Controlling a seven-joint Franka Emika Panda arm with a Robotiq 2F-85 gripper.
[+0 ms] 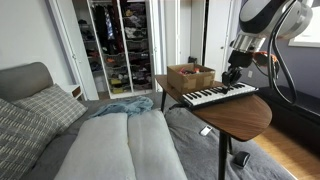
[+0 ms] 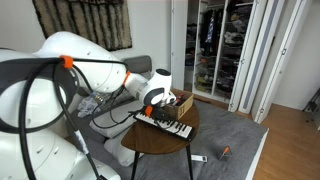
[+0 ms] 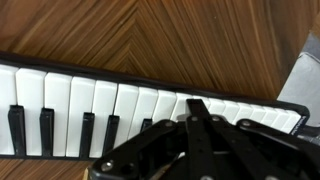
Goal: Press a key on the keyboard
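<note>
- On the round wooden table [image 1: 243, 120], the keyboard [image 1: 221, 95] lies flat, with a brown box [image 1: 190, 76] just beside its far long edge; both exterior views show this layout.
- Above the middle part of the keyboard, the end effector [image 1: 233, 77] points downward from the white arm [image 2: 60, 75].
- From the wrist view, its two fingers are drawn together into a single dark tip and hold nothing.
- That tip sits over the white keys [image 3: 60, 95], near their front edge and away from the black keys [image 3: 98, 135].
- Whether the tip already touches a key cannot be told from any view; no key looks clearly lower than its neighbours.
- My reading of the step: the approach is nearly done and the press itself is at hand.
- The next move calls for a short, straight push down onto one white key, with the tip centred so it does not catch a neighbouring key.
- Force should be light, since the keyboard lies loose on the table and could slide or tilt.
</note>
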